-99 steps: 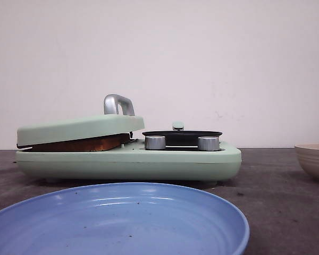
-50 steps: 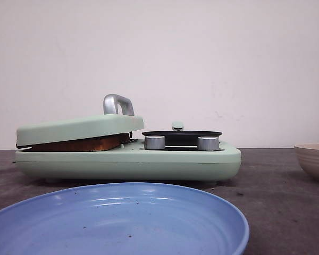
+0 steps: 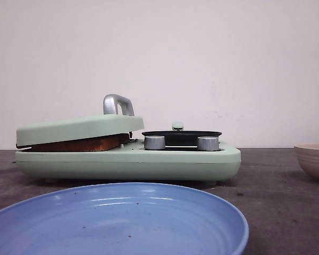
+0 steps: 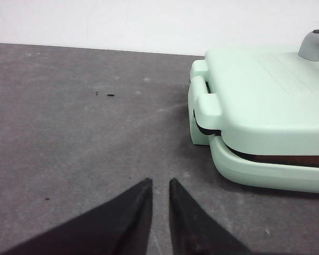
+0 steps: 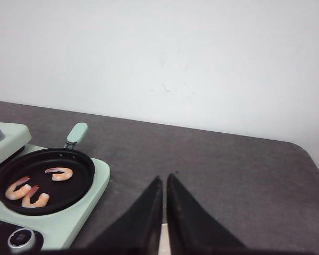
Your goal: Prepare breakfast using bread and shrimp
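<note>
Blue plate (image 3: 117,220) before breakfast maker (image 3: 127,159); beige bowl (image 3: 313,159) right.

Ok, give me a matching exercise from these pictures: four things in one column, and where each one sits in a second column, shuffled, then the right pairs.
Things:
1. orange-pink shrimp pieces
2. browned slice of bread
3. wide blue plate
4. beige bowl

Places:
A. nearest the front camera, before the mint green breakfast maker
B. in the small round black pan
C. at the right edge of the front view, on the dark table
D. pressed under the mint green hinged lid

Pairs: 1-B, 2-D, 3-A, 4-C
</note>
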